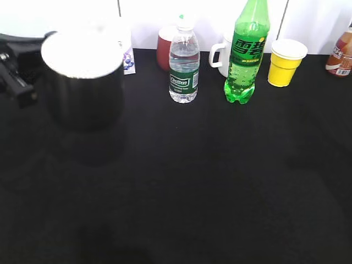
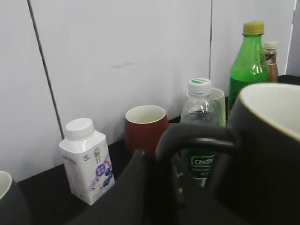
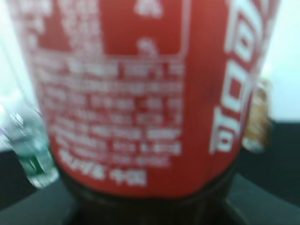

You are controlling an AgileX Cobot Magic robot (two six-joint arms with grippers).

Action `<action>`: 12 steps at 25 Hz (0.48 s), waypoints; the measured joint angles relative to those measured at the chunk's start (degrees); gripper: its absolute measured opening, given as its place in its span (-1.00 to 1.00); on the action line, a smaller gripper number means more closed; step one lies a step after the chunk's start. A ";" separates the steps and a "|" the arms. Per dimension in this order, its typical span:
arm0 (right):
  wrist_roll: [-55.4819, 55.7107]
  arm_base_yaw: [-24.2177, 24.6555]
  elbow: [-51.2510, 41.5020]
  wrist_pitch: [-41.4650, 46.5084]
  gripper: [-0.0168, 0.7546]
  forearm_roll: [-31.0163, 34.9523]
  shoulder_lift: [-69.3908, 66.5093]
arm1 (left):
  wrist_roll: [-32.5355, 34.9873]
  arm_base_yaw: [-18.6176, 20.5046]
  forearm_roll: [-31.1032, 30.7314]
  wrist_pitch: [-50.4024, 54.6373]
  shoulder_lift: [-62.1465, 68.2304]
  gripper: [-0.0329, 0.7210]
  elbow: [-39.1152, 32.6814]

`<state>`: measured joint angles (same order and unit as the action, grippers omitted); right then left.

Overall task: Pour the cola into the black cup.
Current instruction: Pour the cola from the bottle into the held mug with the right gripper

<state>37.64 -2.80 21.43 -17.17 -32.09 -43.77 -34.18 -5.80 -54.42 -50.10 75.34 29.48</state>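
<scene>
The black cup (image 1: 82, 82) is glossy with a white inside and hangs above the table at the left of the exterior view. My left gripper (image 1: 16, 71) is shut on its handle. In the left wrist view the cup (image 2: 267, 154) fills the right side, its handle curving over my gripper (image 2: 164, 187). The cola (image 3: 140, 93) fills the right wrist view: a red-and-white label with dark liquid below. It sits right between my right jaws, which show only as dark edges at the bottom (image 3: 150, 218). The cola and my right gripper are out of the exterior view.
Along the back wall stand a small milk carton (image 1: 128, 58), a dark red cup (image 1: 165, 52), a water bottle (image 1: 183, 66), a white mug (image 1: 223, 55), a green soda bottle (image 1: 247, 55), a yellow cup (image 1: 286, 61) and a brown bottle (image 1: 342, 55). A grey mug (image 2: 9, 201) sits far left.
</scene>
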 joint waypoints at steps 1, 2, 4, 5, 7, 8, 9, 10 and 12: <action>4.15 0.00 0.00 1.82 -0.04 -4.91 1.09 | -0.26 0.00 -0.95 -2.79 0.00 -0.76 0.00; 8.00 0.00 0.00 2.01 -0.04 -9.81 1.66 | -0.99 0.00 -1.29 -6.10 0.00 -0.76 0.00; 15.56 0.00 0.00 2.01 -0.04 -21.88 1.85 | -2.71 0.00 -2.48 -10.45 0.65 -0.76 0.00; 19.82 0.00 0.00 1.91 -0.04 -29.70 1.85 | -3.43 0.00 -3.28 -11.56 1.54 -0.76 0.00; 28.42 0.00 0.00 1.08 -0.04 -44.03 1.85 | -4.61 -0.06 -3.74 -12.60 3.57 -0.76 0.00; 30.69 0.00 0.14 0.66 -0.04 -49.17 1.85 | -4.74 -0.66 -4.15 -12.60 5.03 -0.76 0.21; 32.11 0.00 0.93 0.19 -0.04 -54.37 1.85 | -4.78 -2.33 -4.95 -12.66 7.31 -0.76 1.25; 34.02 0.00 2.18 -0.40 -0.04 -57.64 1.85 | -4.78 -4.75 -5.12 -13.29 10.04 -0.76 3.58; 35.96 0.00 4.72 -3.50 -0.04 -60.73 0.31 | -4.78 -9.94 -5.29 -14.68 16.77 -0.76 10.27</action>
<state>73.60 -2.80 26.15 -20.67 -92.82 -43.46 -38.96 -15.73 -59.71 -64.78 92.10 39.76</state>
